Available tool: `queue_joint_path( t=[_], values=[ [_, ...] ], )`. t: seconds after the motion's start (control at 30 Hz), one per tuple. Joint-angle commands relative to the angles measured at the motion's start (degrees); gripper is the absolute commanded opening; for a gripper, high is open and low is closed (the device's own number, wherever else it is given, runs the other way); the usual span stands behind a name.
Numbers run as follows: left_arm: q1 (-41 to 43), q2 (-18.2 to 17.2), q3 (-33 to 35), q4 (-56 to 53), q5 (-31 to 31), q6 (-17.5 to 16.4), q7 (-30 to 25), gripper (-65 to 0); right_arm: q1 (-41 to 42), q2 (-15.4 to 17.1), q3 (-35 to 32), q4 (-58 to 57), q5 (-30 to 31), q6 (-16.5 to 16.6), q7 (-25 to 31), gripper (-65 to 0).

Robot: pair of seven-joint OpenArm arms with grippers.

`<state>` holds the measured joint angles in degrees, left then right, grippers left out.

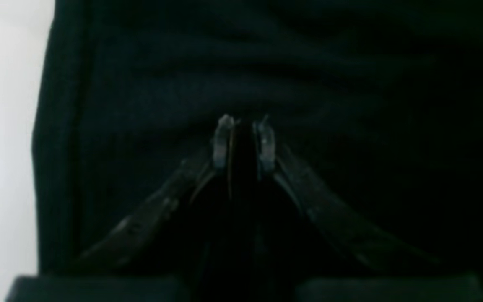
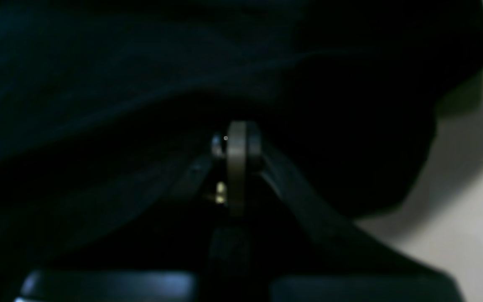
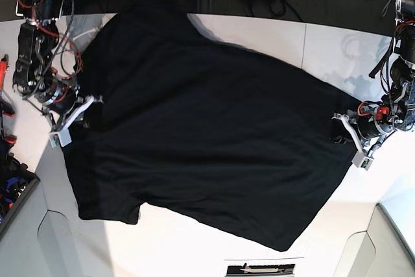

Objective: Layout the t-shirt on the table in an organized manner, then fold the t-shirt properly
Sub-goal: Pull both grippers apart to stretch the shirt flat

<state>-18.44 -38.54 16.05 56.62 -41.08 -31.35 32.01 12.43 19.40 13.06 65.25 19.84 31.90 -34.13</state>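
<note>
- The black t-shirt (image 3: 201, 134) sprawls across the white counter (image 3: 272, 34), mid-frame, mostly flat: looks like the laying-out step.
- Left end effector (image 1: 244, 142) is part open over its right edge.
- Right end effector (image 2: 236, 144) is clamped together at its left edge.
- Next, I'd guess: pull outward evenly.

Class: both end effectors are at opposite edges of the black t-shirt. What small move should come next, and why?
Probably draw the end effectors apart: the left end effector is part open and the right end effector shut at opposite edges of the t-shirt, which lies skewed and rippled on the table.
</note>
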Motion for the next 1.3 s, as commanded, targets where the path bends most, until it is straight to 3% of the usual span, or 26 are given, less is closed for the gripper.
queue_joint_path(
  t=[0.0, 0.33, 0.5, 0.63, 0.73, 0.93, 1.13, 1.27],
  values=[
    [-1.4, -1.2, -0.5, 1.0, -0.5, -0.2, -0.7, -56.6, 1.7, 0.9, 0.2, -0.9, -3.0, -1.4, -2.7, -65.0],
    [-1.4, -1.2, -0.5, 5.2, -0.5, -0.2, -0.5, -56.6, 11.1, 0.9, 0.2, -3.0, -3.3, -1.5, -2.2, -65.0],
    [-1.4, -1.2, -2.5, 11.9, -0.5, -1.1, -0.5, -56.6, 11.2, 0.9, 0.2, -0.7, 0.1, -1.9, -5.9, -65.0],
    [-1.4, -1.2, -4.6, 14.1, -0.5, -1.5, -0.5, -56.6, 5.3, 0.9, 0.2, 9.1, 5.9, -1.9, -8.9, -65.0],
    [-1.4, -1.3, -5.0, 13.6, 1.1, -1.5, -2.2, -56.6, -1.6, 0.7, 0.2, 18.4, 6.1, -2.2, -10.5, -65.0],
    [-2.4, -0.6, -4.1, 8.7, 7.8, -1.4, -15.2, -56.6, -14.0, 0.4, 1.0, 27.5, 6.1, -2.1, -11.6, -65.0],
    [-7.1, 3.8, -3.3, -6.0, 13.0, 2.9, -15.5, -56.6, -20.9, 0.4, 4.9, 30.3, 6.5, -2.1, -11.3, -65.0],
    [-7.3, 3.9, -3.3, -12.0, 15.7, 3.3, -15.4, -56.6, -21.8, 0.4, 7.7, 31.1, 8.1, -2.1, -11.6, -65.0]
  ],
)
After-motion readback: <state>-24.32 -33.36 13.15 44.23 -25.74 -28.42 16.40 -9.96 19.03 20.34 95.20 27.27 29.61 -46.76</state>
